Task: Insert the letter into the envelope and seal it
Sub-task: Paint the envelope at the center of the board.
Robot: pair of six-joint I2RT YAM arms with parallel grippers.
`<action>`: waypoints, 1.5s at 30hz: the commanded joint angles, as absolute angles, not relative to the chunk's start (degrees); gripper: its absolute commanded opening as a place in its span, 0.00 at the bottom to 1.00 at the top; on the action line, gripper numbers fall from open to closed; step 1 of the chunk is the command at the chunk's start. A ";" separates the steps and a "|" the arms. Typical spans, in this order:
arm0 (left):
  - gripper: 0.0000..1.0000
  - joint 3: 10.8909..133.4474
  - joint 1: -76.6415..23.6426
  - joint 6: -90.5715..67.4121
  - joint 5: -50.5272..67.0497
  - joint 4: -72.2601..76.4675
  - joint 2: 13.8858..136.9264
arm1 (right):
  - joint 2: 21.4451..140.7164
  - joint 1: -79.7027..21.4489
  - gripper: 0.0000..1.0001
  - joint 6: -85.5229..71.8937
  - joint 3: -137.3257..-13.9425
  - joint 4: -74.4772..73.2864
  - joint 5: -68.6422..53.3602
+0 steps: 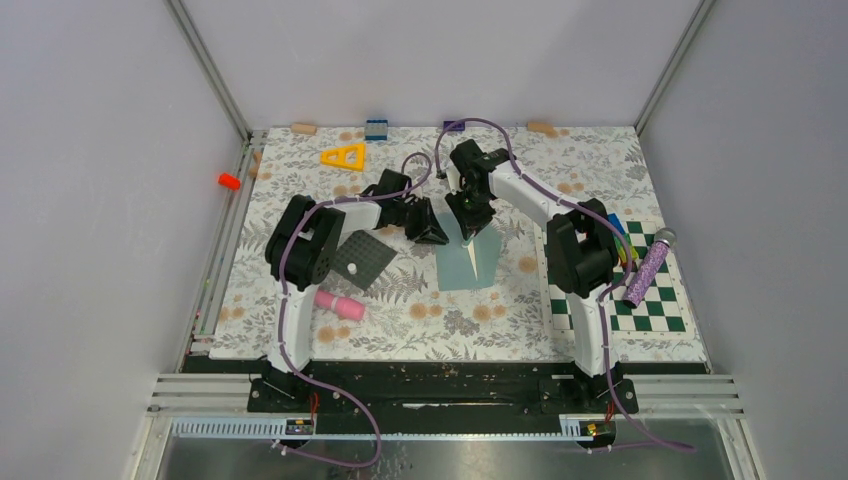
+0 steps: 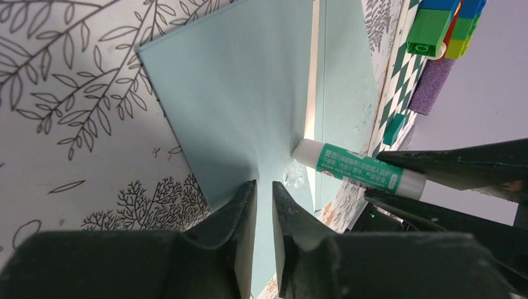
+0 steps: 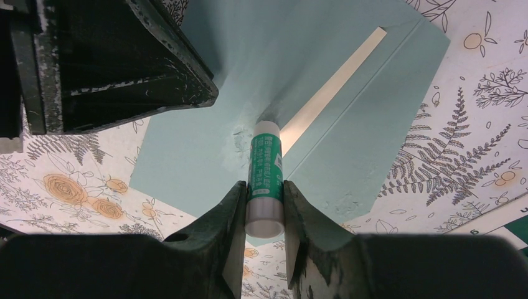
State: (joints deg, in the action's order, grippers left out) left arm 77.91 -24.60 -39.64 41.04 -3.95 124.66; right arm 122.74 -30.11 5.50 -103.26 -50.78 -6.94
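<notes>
The teal-grey envelope (image 1: 470, 268) lies flat mid-table with its flap (image 2: 236, 93) folded open. A white strip of the letter (image 3: 336, 78) shows in its mouth. My right gripper (image 3: 261, 184) is shut on a green-and-white glue stick (image 3: 264, 168), whose tip touches the envelope's body beside a wet smear. In the left wrist view the glue stick (image 2: 358, 168) comes in from the right. My left gripper (image 2: 263, 184) stands on the envelope's body just left of the stick, jaws a narrow gap apart, and the paper puckers at its tips. From above, both grippers (image 1: 432, 232) (image 1: 470, 222) meet over the envelope's far end.
A dark grey square mat (image 1: 360, 258) and a pink cylinder (image 1: 338, 304) lie left of the envelope. On the right are a green checkered board (image 1: 655, 300), a purple glitter tube (image 1: 650, 265) and toy bricks (image 2: 445, 25). A yellow triangle (image 1: 343, 156) sits far left.
</notes>
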 commanded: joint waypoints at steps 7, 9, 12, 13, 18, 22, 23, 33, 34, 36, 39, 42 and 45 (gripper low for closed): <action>0.04 81.03 -25.05 -36.87 35.98 -9.09 126.42 | 123.14 -30.85 0.00 5.69 -107.33 -51.58 -5.67; 0.02 81.22 -25.14 -36.35 35.13 -10.08 126.45 | 123.73 -30.91 0.00 5.79 -108.35 -51.51 -4.88; 0.02 81.35 -25.14 -36.21 35.03 -10.37 126.63 | 124.76 -30.88 0.00 6.14 -109.70 -51.53 -3.95; 0.01 81.33 -25.14 -36.27 35.06 -10.35 126.63 | 125.00 -30.85 0.00 6.28 -110.03 -51.58 -3.81; 0.01 81.73 -25.22 -36.05 34.87 -10.74 126.74 | 125.61 -30.93 0.00 6.20 -109.75 -51.53 -4.30; 0.00 81.91 -25.22 -36.08 34.45 -11.04 126.71 | 124.57 -30.94 0.00 6.57 -107.06 -51.59 -5.05; 0.00 81.97 -25.22 -36.04 34.43 -11.14 126.71 | 124.17 -30.94 0.00 6.72 -106.38 -51.60 -5.44; 0.00 82.23 -25.30 -36.04 33.56 -11.82 126.40 | 120.00 -32.27 0.00 7.65 -101.55 -51.68 -9.77; 0.00 82.23 -25.31 -36.00 33.43 -11.86 126.45 | 119.87 -32.44 0.00 7.67 -101.37 -51.61 -9.92; 0.00 82.24 -25.31 -35.90 33.32 -11.94 126.27 | 119.62 -32.64 0.00 7.61 -101.10 -51.61 -10.47; 0.00 82.22 -25.31 -35.91 33.17 -11.95 126.22 | 119.07 -32.70 0.00 7.48 -100.81 -51.64 -12.15; 0.00 82.34 -25.29 -35.78 33.04 -12.21 126.24 | 118.55 -32.71 0.00 7.19 -100.56 -51.68 -13.94; 0.00 82.31 -25.39 -35.76 32.91 -12.29 126.30 | 118.44 -33.16 0.00 6.97 -100.39 -51.64 -14.40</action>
